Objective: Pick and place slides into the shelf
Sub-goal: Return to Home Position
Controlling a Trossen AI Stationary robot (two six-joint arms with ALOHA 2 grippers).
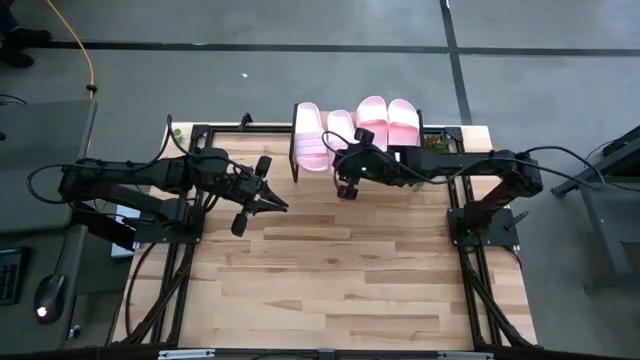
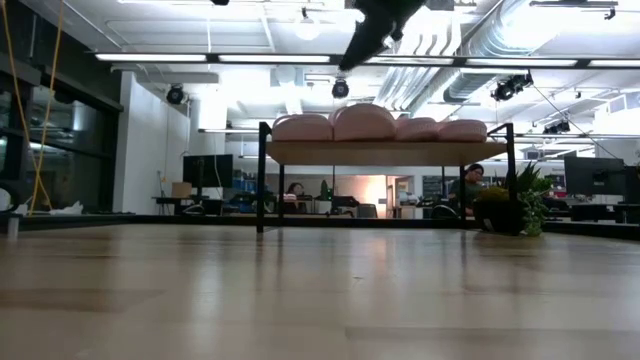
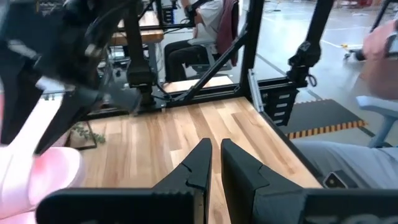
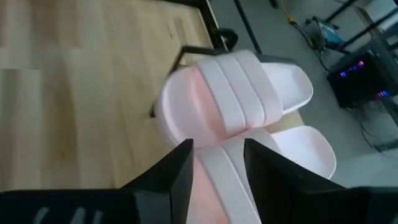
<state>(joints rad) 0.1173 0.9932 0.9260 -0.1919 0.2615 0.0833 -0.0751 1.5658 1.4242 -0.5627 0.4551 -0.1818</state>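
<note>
Bare boards of the wooden table (image 1: pixel 340 290) lie nearest, open room from the near edge up to my two arms. Farther in, my left gripper (image 3: pixel 215 149) hangs over the left-middle of the table, empty, its fingers drawn together with only a sliver between them, well apart from the shelf (image 2: pixel 385 152). My right gripper (image 4: pixel 217 146) is farther still, reaching in from the right and hovering above the shelf's near edge, fingers spread apart and clamped on nothing, looking down on the strap of one slide. At the table's far edge stands the shelf on its black legs, and all four pink slides (image 1: pixel 372 120) lie on it side by side, filling the board from leg to leg. The two left ones sit a little nearer than the two right ones.
</note>
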